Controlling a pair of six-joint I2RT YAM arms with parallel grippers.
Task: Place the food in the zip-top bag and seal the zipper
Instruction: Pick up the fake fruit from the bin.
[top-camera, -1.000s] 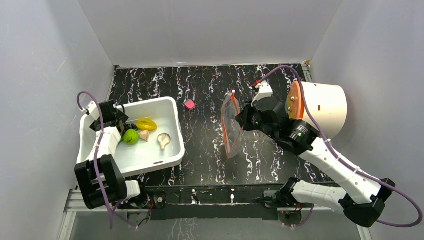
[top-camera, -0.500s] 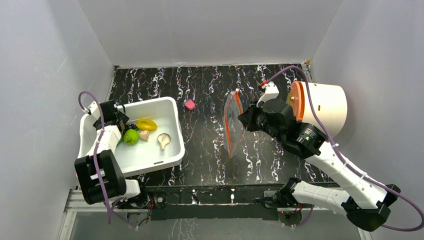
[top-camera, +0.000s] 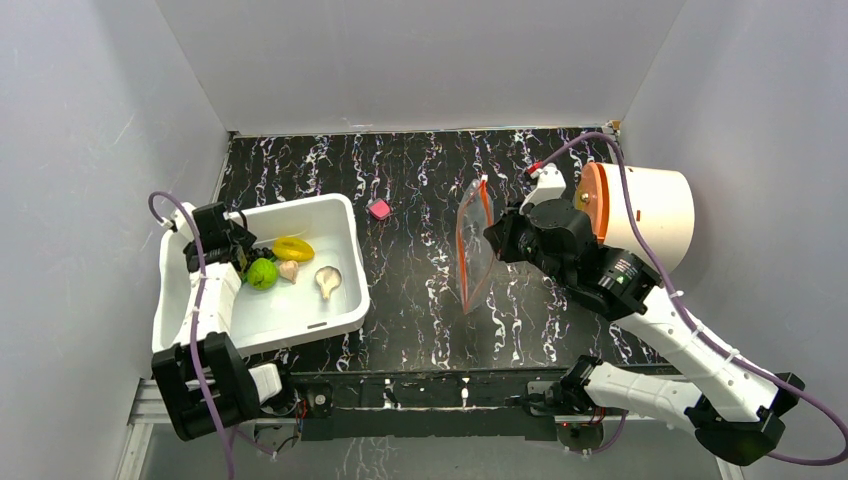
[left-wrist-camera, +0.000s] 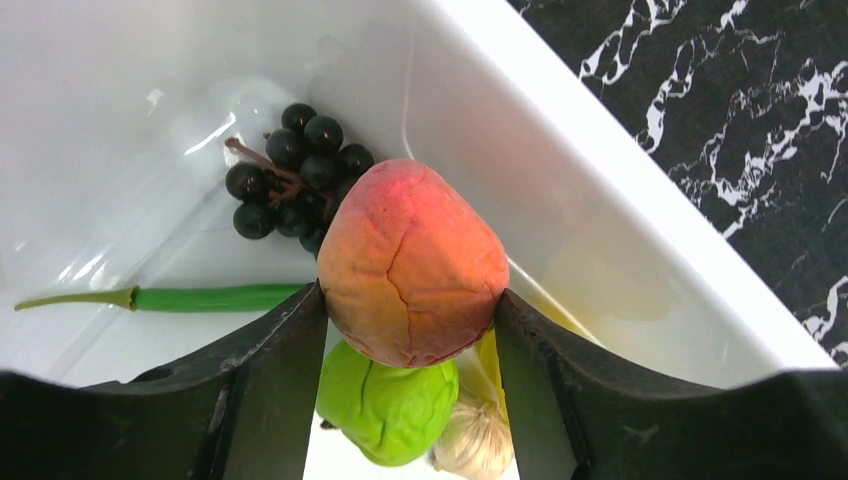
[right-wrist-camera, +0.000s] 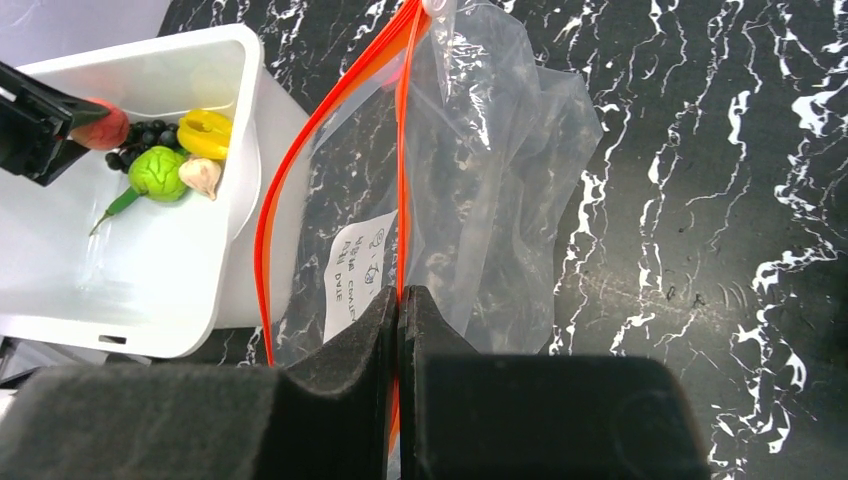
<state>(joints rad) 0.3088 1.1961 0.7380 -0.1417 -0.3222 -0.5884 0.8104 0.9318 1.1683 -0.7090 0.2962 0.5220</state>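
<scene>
In the white bin (top-camera: 285, 312), far left: left gripper (left-wrist-camera: 408, 300) has its jaws pinched on the orange ball (left-wrist-camera: 405, 245), a pad touching each side. The green ball (left-wrist-camera: 390, 410) and garlic (left-wrist-camera: 475, 442) show just beyond it. Yellow piece (top-camera: 293, 247), mushroom (top-camera: 327, 280), green pod (left-wrist-camera: 200, 297) and dark grapes (left-wrist-camera: 290, 185) lie loose in the bin.

Pink block (top-camera: 379, 209) sits on the table between bin and bag, not ours.

Mid-table: zip-top bag (top-camera: 475, 250) hangs from the right gripper (right-wrist-camera: 400, 310), jaws clamped flat on one lip of the zipper (right-wrist-camera: 400, 200). The other lip bows away, so the mouth gapes toward the bin in a narrow slot. No food visible inside.

Step in hand, my read: carry the ball over.
- Lift straight up, clear of the bin wall.
- Round part, so no fast swings.
- Aim for the widest part of the slot.
- Release only once past both orange lips.
</scene>
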